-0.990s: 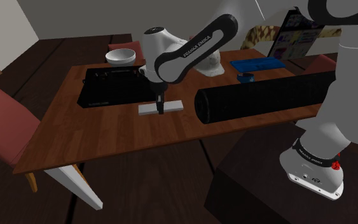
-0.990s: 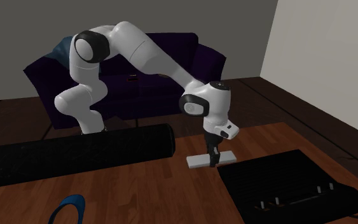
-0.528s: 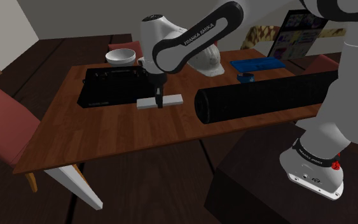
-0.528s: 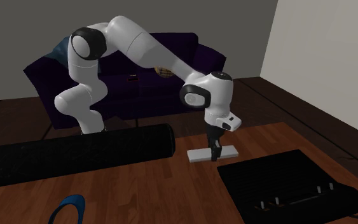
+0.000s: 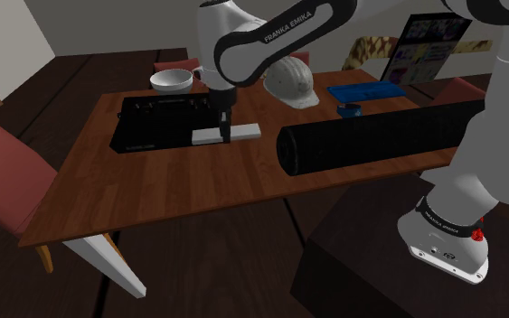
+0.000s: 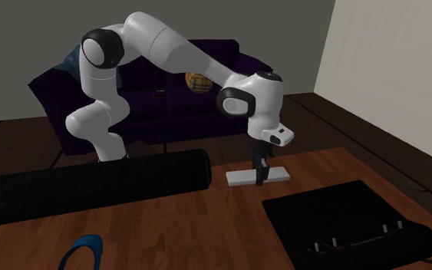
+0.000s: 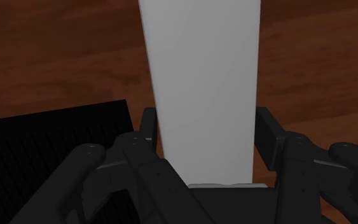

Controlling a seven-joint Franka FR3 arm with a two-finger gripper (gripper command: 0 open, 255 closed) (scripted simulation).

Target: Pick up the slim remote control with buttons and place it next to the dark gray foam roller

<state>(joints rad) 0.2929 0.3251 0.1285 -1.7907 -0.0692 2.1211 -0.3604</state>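
The slim remote control [image 5: 243,133] [image 6: 239,178] [image 7: 203,83], drawn as a plain pale grey slab with no buttons to be made out, is clasped across its middle by the black gripper [image 5: 224,134] [image 6: 260,178] [image 7: 206,127]. The fingers [image 7: 147,127] are closed only as far as the slab's width, and each is pressed against one long side. The remote is held level and seems to hang a little above the wooden table [image 5: 153,194] [image 6: 206,230]. It is found just off the end of the dark foam roller [image 5: 370,137] [image 6: 91,188], near that end but not touching it.

The roller itself is laid on its side along the table. A flat black case [image 5: 157,122] [image 6: 352,222] [image 7: 50,146] is seen on the far side of the remote from the roller. Beyond the roller in the shoulder view, a white hard hat [image 5: 288,83], a white bowl [image 5: 174,79] and a flat blue thing [image 5: 365,91] are set on the table. A small blue ring [image 5: 350,110] [image 6: 80,249] is placed close beside the roller.
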